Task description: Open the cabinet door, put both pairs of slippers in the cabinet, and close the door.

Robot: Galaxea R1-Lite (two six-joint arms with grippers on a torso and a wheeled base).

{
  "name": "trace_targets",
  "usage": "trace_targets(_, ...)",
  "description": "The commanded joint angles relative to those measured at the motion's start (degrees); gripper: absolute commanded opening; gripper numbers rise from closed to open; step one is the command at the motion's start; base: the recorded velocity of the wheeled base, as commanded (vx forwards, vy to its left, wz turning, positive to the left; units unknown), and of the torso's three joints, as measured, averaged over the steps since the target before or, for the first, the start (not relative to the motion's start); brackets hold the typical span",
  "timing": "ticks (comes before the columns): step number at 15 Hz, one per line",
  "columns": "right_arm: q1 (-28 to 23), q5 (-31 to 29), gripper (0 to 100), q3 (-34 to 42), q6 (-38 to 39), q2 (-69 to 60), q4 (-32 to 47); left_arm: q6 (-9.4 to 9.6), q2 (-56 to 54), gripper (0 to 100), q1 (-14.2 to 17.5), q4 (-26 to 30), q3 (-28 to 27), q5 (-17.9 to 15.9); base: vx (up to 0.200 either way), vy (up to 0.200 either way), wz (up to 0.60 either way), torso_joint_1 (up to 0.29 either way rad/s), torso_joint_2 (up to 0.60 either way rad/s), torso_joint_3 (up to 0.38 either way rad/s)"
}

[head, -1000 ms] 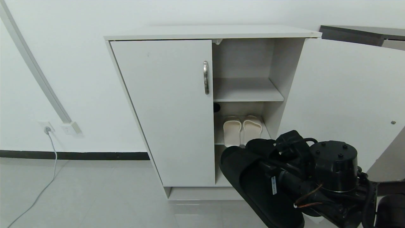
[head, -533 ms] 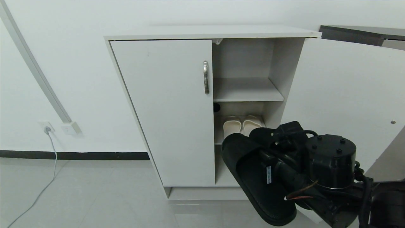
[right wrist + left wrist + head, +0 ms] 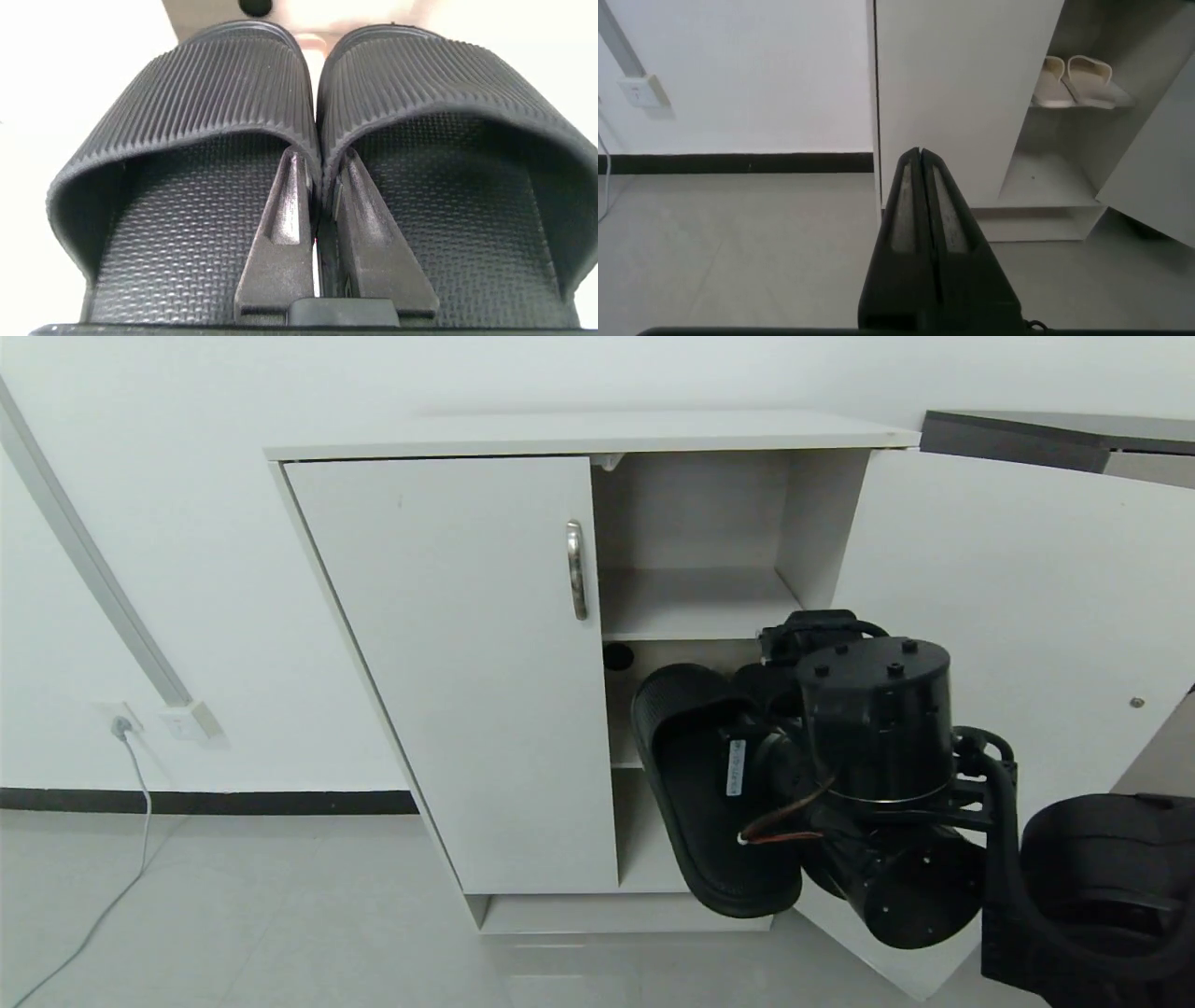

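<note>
A pair of black slippers (image 3: 700, 784) hangs toes-up in front of the white cabinet's (image 3: 448, 663) open right half, level with its lower shelves. My right gripper (image 3: 318, 215) is shut on the two inner strap edges, holding both black slippers (image 3: 187, 121) side by side. A pair of white slippers (image 3: 1078, 82) lies on a shelf inside the cabinet. The right door (image 3: 1008, 616) stands swung open and the left door with its metal handle (image 3: 577, 569) is closed. My left gripper (image 3: 920, 159) is shut and holds nothing, low over the floor before the closed left door.
The open door sits close beside my right arm. An empty upper shelf (image 3: 691, 602) lies above the slippers. A wall socket with a cable (image 3: 121, 723) and a slanted conduit (image 3: 84, 560) are at the left. Bare floor (image 3: 233, 915) spreads out left of the cabinet.
My right arm has lifted the black slippers and carried them toward the cabinet opening, where they now cover the white pair. The head camera has shifted slightly.
</note>
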Motion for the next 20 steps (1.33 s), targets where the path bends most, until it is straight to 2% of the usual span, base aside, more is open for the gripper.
trace_targets(1, 0.04, -0.18, 0, -5.42, 0.34, 1.16, 3.88, -0.02, 0.07, 0, -0.01, 0.00, 0.01, 0.06, 0.000, 0.000, 0.00, 0.000, 0.00, 0.000)
trace_targets(4, -0.22, -4.23, 0, -12.72, 0.34, 4.68, 7.74, -0.02, 0.07, 0, -0.01, 0.00, 0.01, 0.06, 0.000, 0.000, 0.00, 0.000, 0.00, 0.000)
trace_targets(8, -2.51, -4.31, 0, -17.20, -1.33, 7.76, 7.92, -0.02, 0.07, 0, -0.01, 0.00, 0.01, 0.06, 0.000, 0.000, 0.00, 0.000, 0.00, 0.000)
trace_targets(15, -3.74, -4.14, 0, -16.14, -1.95, 6.35, 7.92, -0.02, 0.07, 0, -0.01, 0.00, 0.01, 0.06, 0.000, 0.000, 0.00, 0.000, 0.00, 0.000)
trace_targets(20, -3.74, -4.05, 0, -16.05, -1.95, 5.91, 7.83, -0.02, 0.07, 0, -0.01, 0.09, 0.01, 0.06, 0.200, 0.000, 0.00, 0.000, 0.00, 0.005)
